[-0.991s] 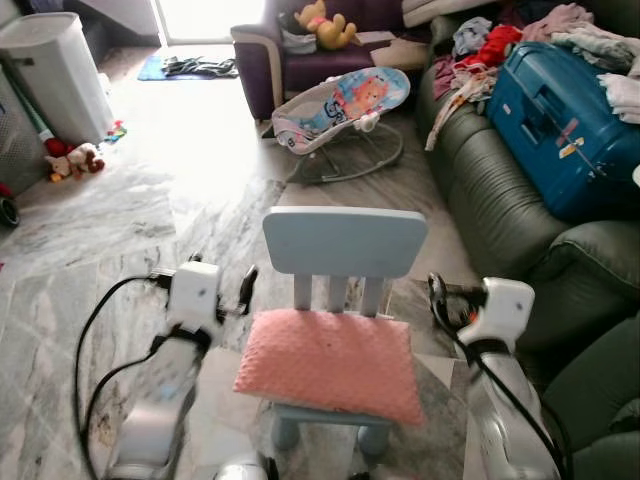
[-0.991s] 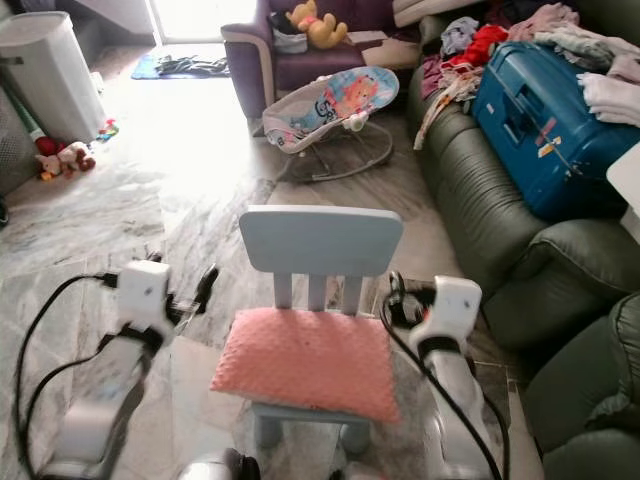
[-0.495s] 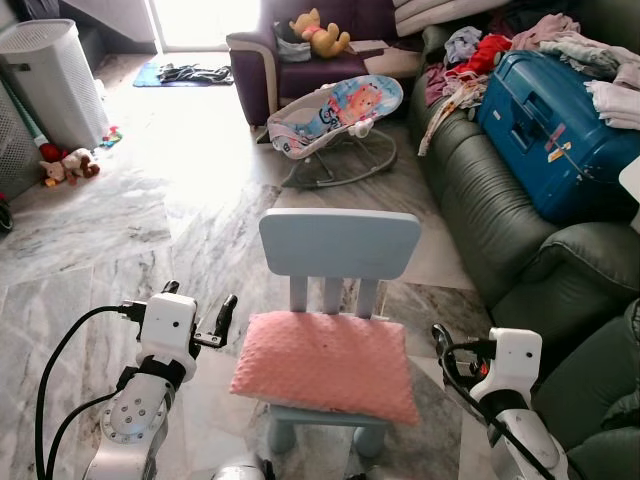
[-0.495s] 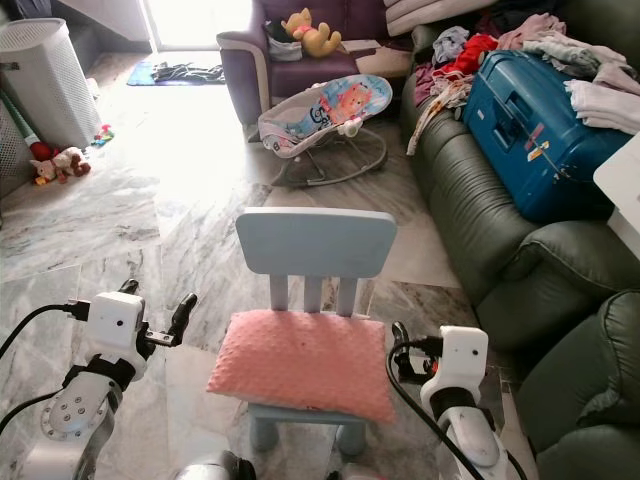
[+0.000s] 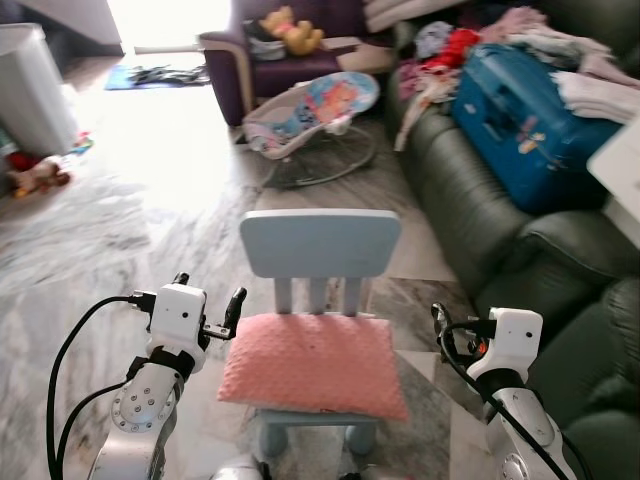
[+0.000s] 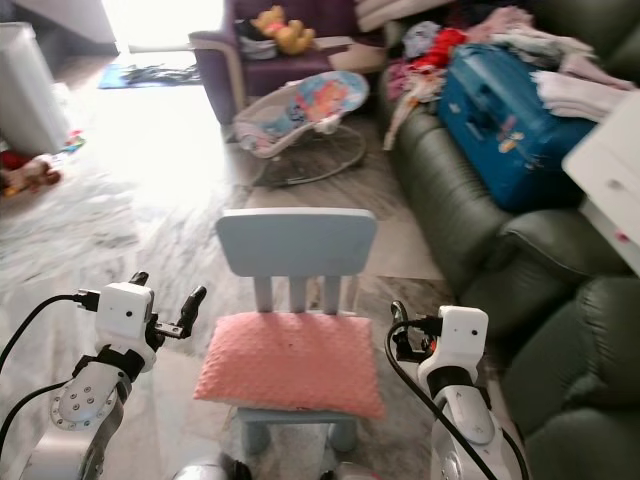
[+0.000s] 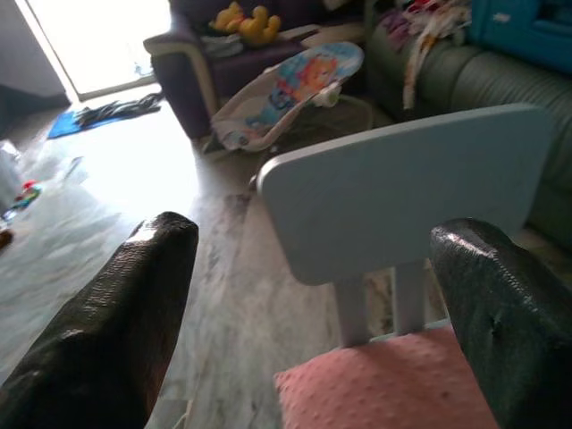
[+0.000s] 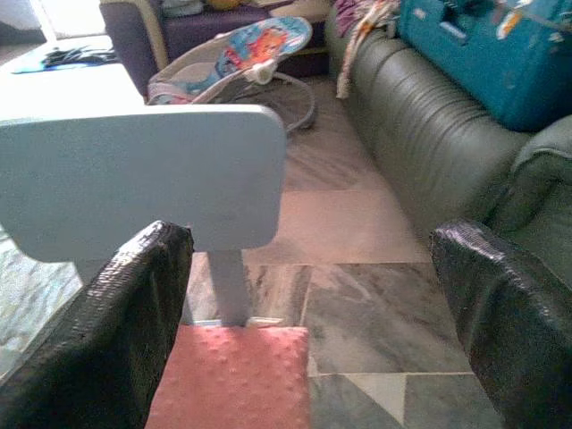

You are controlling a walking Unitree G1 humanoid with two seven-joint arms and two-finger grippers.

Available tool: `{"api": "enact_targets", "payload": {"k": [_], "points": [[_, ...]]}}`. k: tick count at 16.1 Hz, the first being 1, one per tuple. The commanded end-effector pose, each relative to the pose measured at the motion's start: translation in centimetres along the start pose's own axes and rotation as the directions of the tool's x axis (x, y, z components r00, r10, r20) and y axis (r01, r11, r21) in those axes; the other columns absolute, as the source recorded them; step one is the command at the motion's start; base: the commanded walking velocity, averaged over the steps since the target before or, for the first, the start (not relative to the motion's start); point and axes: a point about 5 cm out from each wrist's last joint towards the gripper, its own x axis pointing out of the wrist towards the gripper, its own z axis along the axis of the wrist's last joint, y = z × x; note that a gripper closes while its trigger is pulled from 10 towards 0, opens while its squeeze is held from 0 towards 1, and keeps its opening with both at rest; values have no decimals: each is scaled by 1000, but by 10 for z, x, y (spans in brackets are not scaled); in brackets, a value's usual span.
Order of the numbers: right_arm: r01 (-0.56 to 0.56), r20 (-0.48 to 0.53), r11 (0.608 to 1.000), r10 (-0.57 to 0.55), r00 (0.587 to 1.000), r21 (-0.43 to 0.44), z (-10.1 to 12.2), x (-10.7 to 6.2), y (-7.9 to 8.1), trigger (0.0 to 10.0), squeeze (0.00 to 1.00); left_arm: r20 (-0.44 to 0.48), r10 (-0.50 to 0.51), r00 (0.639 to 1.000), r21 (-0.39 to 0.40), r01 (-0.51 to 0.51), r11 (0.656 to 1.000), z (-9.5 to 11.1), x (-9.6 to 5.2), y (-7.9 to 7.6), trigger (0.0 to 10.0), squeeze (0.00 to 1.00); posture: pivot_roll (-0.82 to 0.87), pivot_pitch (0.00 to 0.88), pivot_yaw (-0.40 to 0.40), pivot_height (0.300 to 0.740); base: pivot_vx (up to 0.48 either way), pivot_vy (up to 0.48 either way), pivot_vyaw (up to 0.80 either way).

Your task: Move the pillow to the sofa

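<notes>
A pink bumpy pillow [image 5: 315,365] lies flat on the seat of a small light-blue child's chair [image 5: 320,243]. My left gripper [image 5: 210,290] hovers open just off the pillow's left edge, well above the seat. My right gripper [image 5: 447,335] is open too, a short way off the pillow's right edge. In the left wrist view the pillow's corner [image 7: 384,384] and the chair back [image 7: 402,188] lie between the fingers [image 7: 116,331]. The right wrist view shows the pillow [image 8: 232,375] low between its fingers [image 8: 500,313]. The dark green sofa [image 5: 500,210] stands to the right.
A blue suitcase [image 5: 525,110] and heaps of clothes [image 5: 450,50] cover the sofa's far seats. A baby bouncer [image 5: 310,110] stands behind the chair, with a purple armchair [image 5: 260,55] beyond it. A white bin [image 5: 30,85] is at far left. Marble floor [image 5: 110,240] lies open on the left.
The camera has shifted, so the whole scene sits differently. Both grippers kept about the same height and stay open on either side of the pillow, which has not moved.
</notes>
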Motion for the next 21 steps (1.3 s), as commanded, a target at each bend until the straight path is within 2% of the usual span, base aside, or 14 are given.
{"api": "enact_targets", "payload": {"k": [1, 10, 16, 21], "points": [[1, 1, 1000, -1, 1000, 8, 2, 1, 0, 10000, 0, 22, 3, 1000, 15, -3, 1000, 8, 1, 2, 10000, 0, 49, 0, -1, 740, 0, 0, 0], [-1, 32, 1000, 0, 999, 22, 11, 8, 1, 10000, 0, 17, 8, 1000, 6, -8, 1000, 9, 4, -2, 10000, 0, 45, 0, -3, 740, 0, 0, 0], [-29, 40, 999, 27, 999, 37, 12, 8, 11, 10000, 0, 26, 25, 999, 1, -25, 1000, 13, 5, 1, 10000, 0, 48, 0, 1, 740, 0, 0, 0], [-46, 38, 999, 44, 998, 28, 12, 11, 11, 10000, 0, 26, 33, 999, -10, -33, 999, 14, 6, -1, 10000, 0, 49, 0, -7, 740, 0, 0, 0]]}}
